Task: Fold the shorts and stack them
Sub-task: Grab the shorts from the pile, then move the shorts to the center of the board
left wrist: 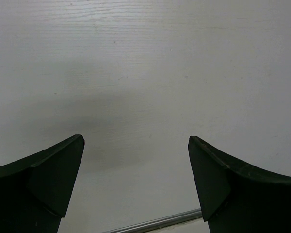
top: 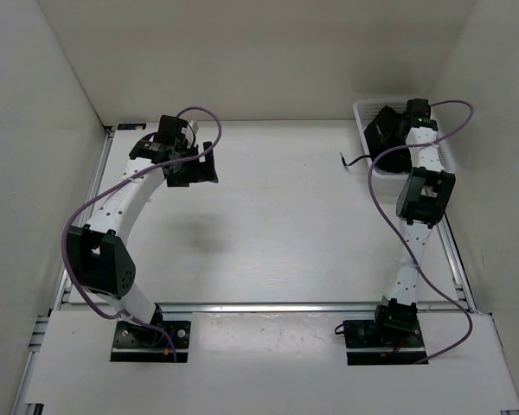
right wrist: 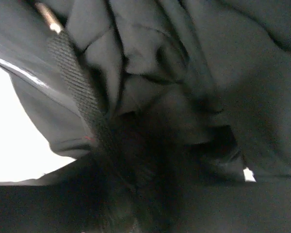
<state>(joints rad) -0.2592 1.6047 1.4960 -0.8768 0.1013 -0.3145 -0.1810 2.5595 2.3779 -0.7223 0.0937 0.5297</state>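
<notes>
From above, the task looks barely begun. The shorts (top: 387,161) lie bunched in the white basket (top: 363,107) at the far right corner of the table (top: 294,233), with a drawstring (top: 353,159) trailing over the rim. Nothing is spread, folded or stacked. The right arm (top: 424,194) reaches into the basket, and its wrist hides the right fingers. The left fingers (top: 199,169) hover over the table at the far left.

In the left wrist view, the left fingers stand wide apart and hold nothing, with only table below.

The right wrist view is filled with crumpled black fabric and the woven drawstring, partly blurred. The right fingers merge with the dark cloth, but they are narrow; I cannot tell whether they are gripping. Lifting out, spreading, folding and stacking are all left to do.
</notes>
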